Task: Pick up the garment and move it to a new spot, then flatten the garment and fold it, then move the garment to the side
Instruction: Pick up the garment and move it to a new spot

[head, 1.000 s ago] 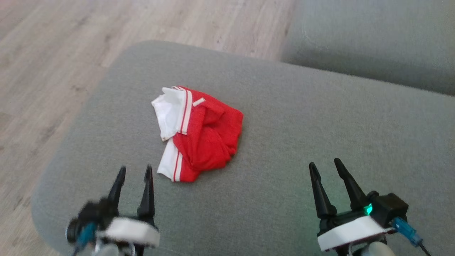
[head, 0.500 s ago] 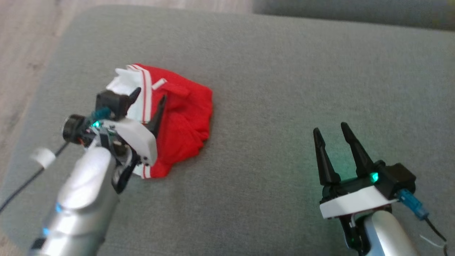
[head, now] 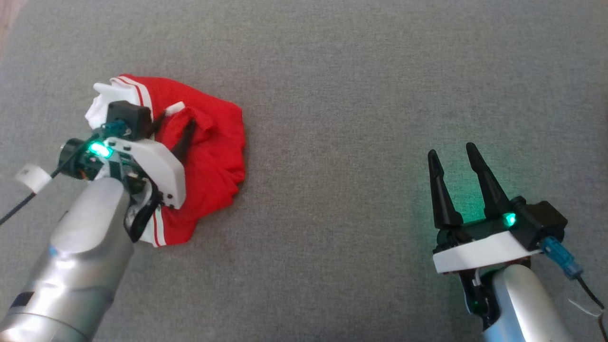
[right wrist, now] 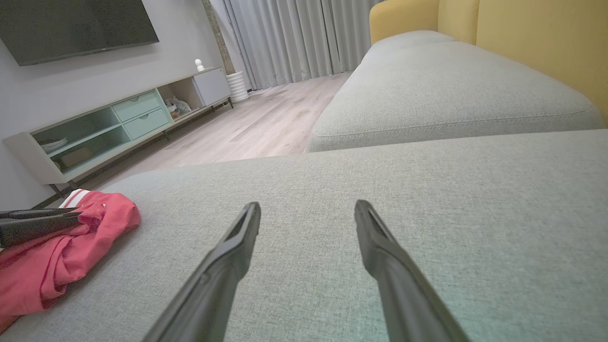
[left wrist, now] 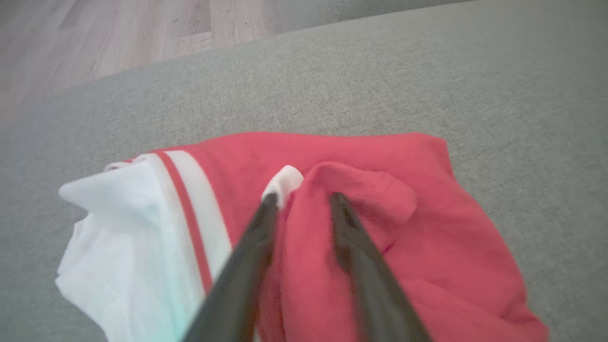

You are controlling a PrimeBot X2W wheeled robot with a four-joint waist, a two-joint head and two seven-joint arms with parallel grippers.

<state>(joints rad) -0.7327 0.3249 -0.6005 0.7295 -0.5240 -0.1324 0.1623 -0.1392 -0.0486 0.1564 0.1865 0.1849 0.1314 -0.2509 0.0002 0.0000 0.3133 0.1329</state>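
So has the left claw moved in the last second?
Yes. The left gripper went forward: from short of the garment to straddling its red fold.

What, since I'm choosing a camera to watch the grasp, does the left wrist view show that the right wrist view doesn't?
Left wrist view: the raised red fold between the fingers of the left gripper, and the sleeve's plain white cloth. Right wrist view: the right gripper open over bare cushion, a TV, cabinet, curtains, yellow backrest. Both: the jersey, the left gripper, grey cushion, wooden floor.
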